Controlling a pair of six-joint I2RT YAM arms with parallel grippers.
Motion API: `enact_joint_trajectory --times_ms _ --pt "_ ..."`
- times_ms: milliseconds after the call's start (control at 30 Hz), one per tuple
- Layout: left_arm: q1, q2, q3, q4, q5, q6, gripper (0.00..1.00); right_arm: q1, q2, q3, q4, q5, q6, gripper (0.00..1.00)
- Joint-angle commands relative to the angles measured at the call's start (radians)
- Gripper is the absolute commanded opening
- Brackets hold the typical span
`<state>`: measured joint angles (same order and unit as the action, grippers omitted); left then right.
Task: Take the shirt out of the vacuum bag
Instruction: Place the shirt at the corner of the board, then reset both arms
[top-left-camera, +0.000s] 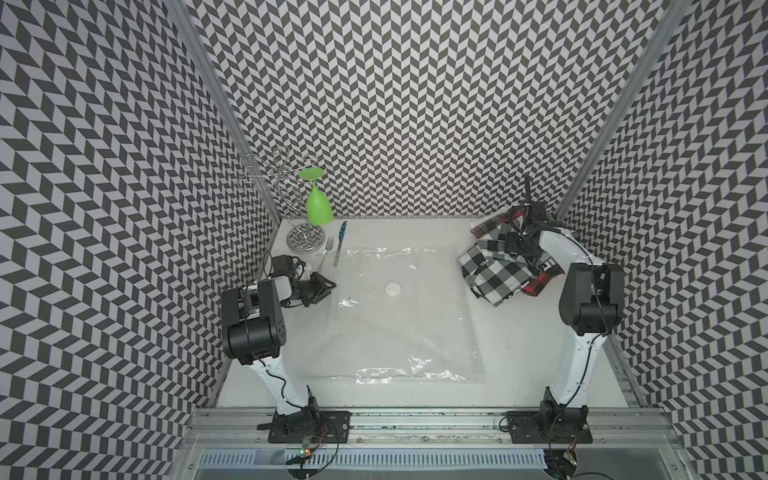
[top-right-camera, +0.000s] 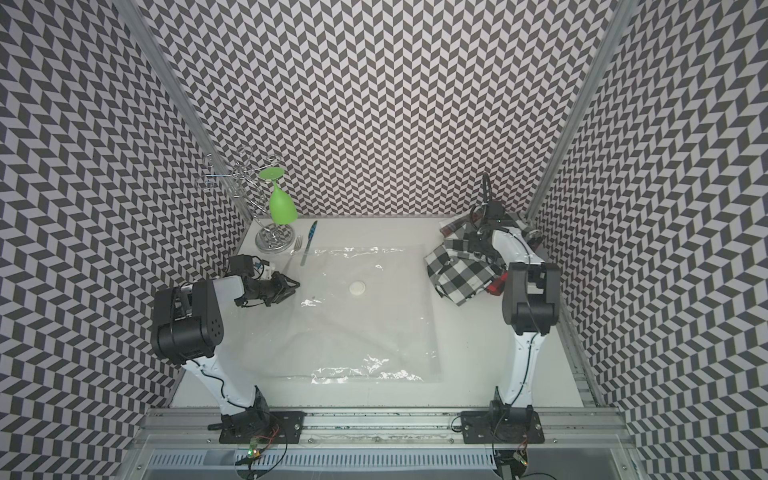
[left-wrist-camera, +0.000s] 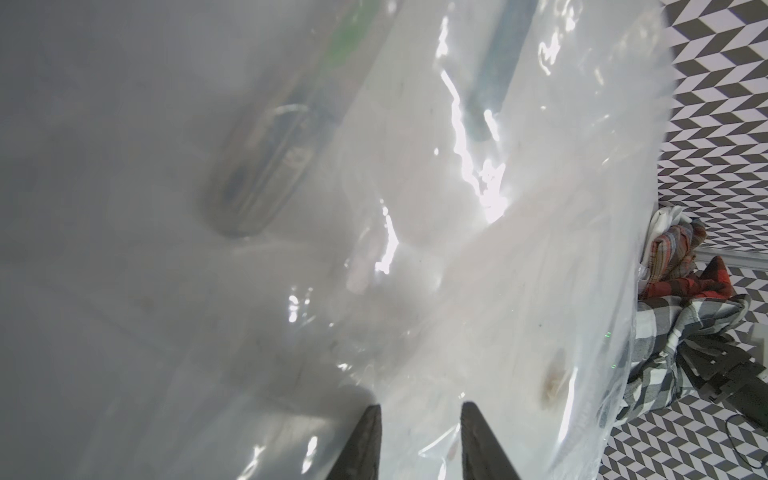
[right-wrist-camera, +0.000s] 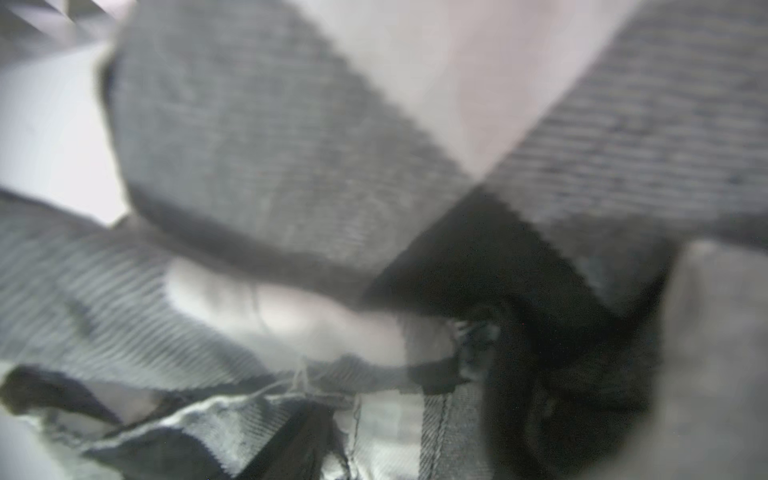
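White table (top-left-camera: 415, 232) | vacuum bag (top-left-camera: 395, 328) flat mid-table | checked shirt (top-left-camera: 494, 278) outside, just beside it | left gripper (top-left-camera: 329, 286) jaws apart at bag's edge | right gripper (top-left-camera: 521, 249) on shirt, jaws can't tell

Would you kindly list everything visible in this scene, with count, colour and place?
vacuum bag: one, clear, flat on mid-table
valve cap: one, white, on the bag's face
checked shirt: one, black-and-white, crumpled far right, outside the bag
plaid cloth: red, against the shirt; count unclear
glass rack: one, chrome wire, far left corner
wine glass: one, green, hanging inverted on the rack
fork: one, silver, by the rack's base
knife: one, teal handle, beside the fork
table: one, white
left gripper: black, open, at the bag's left edge
right gripper: black, down on the shirt, jaws hidden
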<state>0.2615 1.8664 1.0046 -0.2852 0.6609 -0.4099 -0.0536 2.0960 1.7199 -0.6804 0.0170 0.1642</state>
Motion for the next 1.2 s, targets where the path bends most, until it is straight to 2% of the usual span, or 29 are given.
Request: enact_joint_trajectory --times_ms 0,200,367,500,800,900,1000,1100,1167 --pt "-0.007 0.087 -0.055 -0.143 -0.147 0.035 0.37 -0.02 0.042 -0.003 0.016 -0.143 0.092 0.72" --pt "0.005 0.073 -0.043 -0.154 -0.16 0.037 0.41 -0.025 -0.016 -0.034 0.008 -0.197 0.109 0.72" --pt "-0.027 0.009 0.005 -0.164 -0.122 0.02 0.59 -0.032 -0.101 -0.003 0.004 -0.198 0.087 0.74" --pt "-0.086 -0.054 0.064 -0.174 -0.088 -0.029 0.67 -0.053 -0.183 0.041 -0.012 -0.233 0.071 0.76" --pt "-0.142 -0.162 0.232 -0.218 -0.038 -0.082 0.77 -0.067 -0.345 0.029 -0.008 -0.323 0.02 0.81" --pt "-0.164 -0.194 0.282 -0.223 -0.044 -0.09 0.8 -0.067 -0.454 -0.069 0.084 -0.341 -0.009 0.83" --pt "-0.183 -0.242 0.302 -0.185 -0.039 -0.092 0.82 -0.067 -0.604 -0.242 0.229 -0.363 -0.02 0.89" --pt "-0.204 -0.308 0.28 -0.11 -0.047 -0.086 0.85 -0.068 -0.791 -0.477 0.445 -0.422 -0.01 0.9" --pt "-0.211 -0.364 0.234 -0.025 -0.05 -0.076 0.86 -0.066 -0.933 -0.677 0.603 -0.449 0.027 0.96"
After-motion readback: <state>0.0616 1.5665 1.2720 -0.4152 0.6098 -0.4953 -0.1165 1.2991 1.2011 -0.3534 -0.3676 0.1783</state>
